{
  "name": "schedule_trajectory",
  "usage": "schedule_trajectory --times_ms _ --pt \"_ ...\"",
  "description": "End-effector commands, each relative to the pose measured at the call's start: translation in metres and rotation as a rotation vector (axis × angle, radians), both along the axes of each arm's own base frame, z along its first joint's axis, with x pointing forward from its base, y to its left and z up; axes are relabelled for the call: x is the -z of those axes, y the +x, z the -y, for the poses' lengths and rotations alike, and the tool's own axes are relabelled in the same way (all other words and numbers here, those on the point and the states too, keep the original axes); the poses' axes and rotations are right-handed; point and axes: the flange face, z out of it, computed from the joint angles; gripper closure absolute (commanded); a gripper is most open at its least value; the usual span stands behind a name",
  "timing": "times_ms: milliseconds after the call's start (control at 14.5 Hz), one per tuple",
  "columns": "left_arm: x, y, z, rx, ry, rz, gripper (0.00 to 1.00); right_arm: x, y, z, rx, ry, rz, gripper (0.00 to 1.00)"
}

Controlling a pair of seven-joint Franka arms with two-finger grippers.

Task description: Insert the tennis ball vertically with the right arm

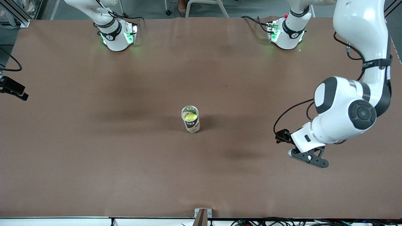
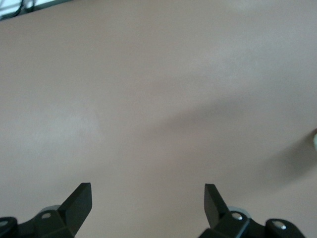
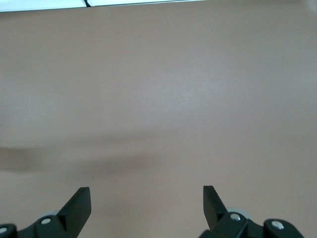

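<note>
- Left claw (image 1: 309, 157) hangs over bare worktop (image 1: 94, 163) toward the left arm's end, fingers spread wide with nothing between them; in the left wrist view the same claw (image 2: 147, 203) shows only brown surface between its two black fingertips (image 2: 80, 201).
- Right claw (image 3: 146, 204) is likewise spread wide and empty, over plain brown worktop; its fingertips (image 3: 79, 203) frame nothing but the surface and a soft shadow. It shows only at the left edge of the front view.
- Toward the middle of the worktop from the left claw, well apart from it, a clear can (image 1: 190, 119) stands upright with its mouth open.
- Inside that can sits the yellow tennis ball (image 1: 190, 116), seen through the open top and the clear wall.
- Neither claw is near the can or touches it.
- The right claw hangs at the worktop's edge toward the right arm's end.
- Farthest from the front camera, the two arm bases stand on the worktop, each glowing green; the left arm (image 1: 351, 103) bends down from its base to its claw.
</note>
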Motion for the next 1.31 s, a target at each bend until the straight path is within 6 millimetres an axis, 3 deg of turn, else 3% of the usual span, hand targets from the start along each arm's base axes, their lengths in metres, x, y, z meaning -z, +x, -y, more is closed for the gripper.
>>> schedule_trajectory --times_ms 0,276,414,691,898,967,1036,1243 --pt "-0.035 -0.021 -0.006 -0.139 0.040 -0.050 0.00 0.004 -0.031 -0.002 0.002 -0.004 0.010 0.00" --pt "-0.082 -0.034 -0.036 -0.203 0.201 0.011 0.00 -0.001 -0.035 0.002 0.010 0.000 0.010 0.00" --pt "-0.111 -0.039 -0.046 -0.214 0.201 0.055 0.00 -0.002 -0.036 -0.005 -0.004 -0.001 0.004 0.00" --pt "-0.162 -0.049 -0.109 -0.310 0.151 0.110 0.00 -0.007 -0.035 -0.006 -0.001 -0.002 0.012 0.00" --pt "-0.202 -0.080 -0.139 -0.357 0.159 0.076 0.00 -0.006 -0.034 -0.003 0.004 -0.002 0.013 0.00" --pt "-0.224 -0.098 -0.140 -0.360 0.165 0.076 0.00 -0.005 -0.034 -0.004 0.002 -0.002 0.012 0.00" --pt "-0.232 -0.109 -0.142 -0.360 0.176 0.057 0.00 -0.005 -0.033 -0.004 0.002 0.000 0.012 0.00" --pt "-0.240 -0.146 -0.132 -0.343 0.200 -0.005 0.00 -0.003 -0.032 -0.007 -0.002 0.000 0.012 0.00"
